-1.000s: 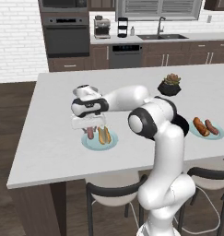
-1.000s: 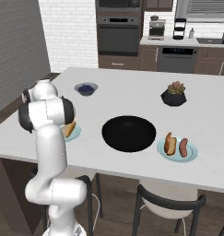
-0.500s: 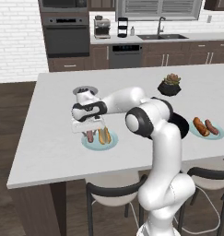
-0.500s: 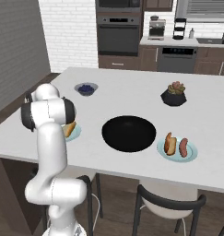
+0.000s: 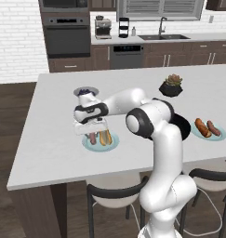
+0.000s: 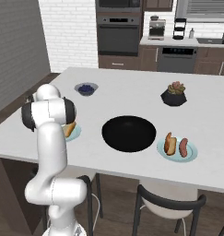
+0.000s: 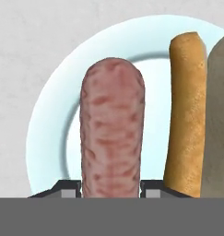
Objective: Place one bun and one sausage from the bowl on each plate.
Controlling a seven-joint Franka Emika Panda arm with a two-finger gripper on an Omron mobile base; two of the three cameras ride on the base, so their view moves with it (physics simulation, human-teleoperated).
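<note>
Sausage: the sausage (image 7: 112,129) is over the near plate (image 7: 49,115), running straight away from the hand along the line of the gripper (image 7: 110,186).
Long axis: in line with the hand's own look, so the two tips flank its near end, one on each side.
Fingers: the fingers (image 7: 68,188) sit close against the sausage's near end; whether they press it or have let go cannot be told.
Bun: the bun (image 7: 186,110) lies parallel, just beside the sausage on the plate below, with a gap of bare plate between them.
Hand over plate: in the left base view the gripper (image 5: 90,130) hangs right above this plate (image 5: 113,143) at the worktop's (image 5: 54,139) front left.
Other plate: the far plate (image 6: 192,154) already carries a bun and a sausage.
Bowl: the black bowl (image 6: 129,133) between the plates looks bare.
Judgement: likely the last piece, needing, if still held, to be lowered onto the plate beside the bun and let go.
</note>
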